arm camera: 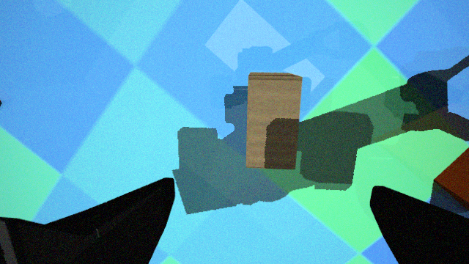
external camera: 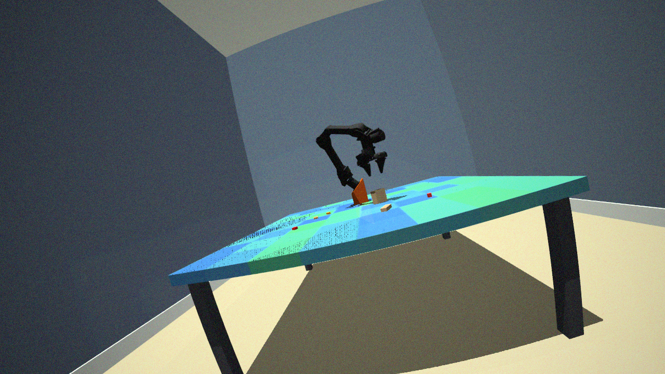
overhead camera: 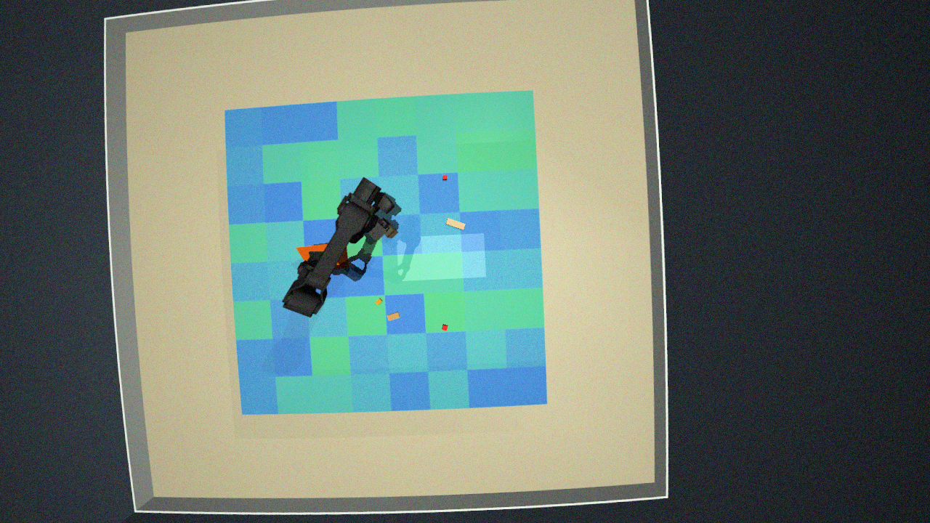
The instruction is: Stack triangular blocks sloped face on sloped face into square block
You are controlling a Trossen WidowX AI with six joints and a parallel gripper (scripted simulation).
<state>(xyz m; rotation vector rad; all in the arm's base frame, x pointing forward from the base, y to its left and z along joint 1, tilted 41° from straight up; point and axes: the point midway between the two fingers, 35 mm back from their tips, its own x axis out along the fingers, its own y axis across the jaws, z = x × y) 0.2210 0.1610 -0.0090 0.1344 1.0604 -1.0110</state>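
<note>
The two triangular blocks appear as one wooden block [overhead camera: 390,230] [external camera: 378,196] [arm camera: 272,99], standing on the table [overhead camera: 500,383] [external camera: 502,197]. Its top looks flat and rectangular in the wrist view, with a thin dark line along the far end. The seam between the sloped faces is too small or hidden to make out, so I cannot tell exactly how even the ends are. My gripper [external camera: 375,174] [arm camera: 271,191] is wide open and empty. It hangs above the wooden block, with a gap between the fingertips and the block's top in the exterior view.
A large orange slanted object [overhead camera: 312,250] [external camera: 359,192] [arm camera: 456,180] stands close to the block, by the arm's base. A flat beige block [overhead camera: 455,224] [external camera: 385,208], two red cubes [overhead camera: 445,177] [overhead camera: 445,327], a small orange piece [overhead camera: 378,301] and a tan piece [overhead camera: 393,317] lie around.
</note>
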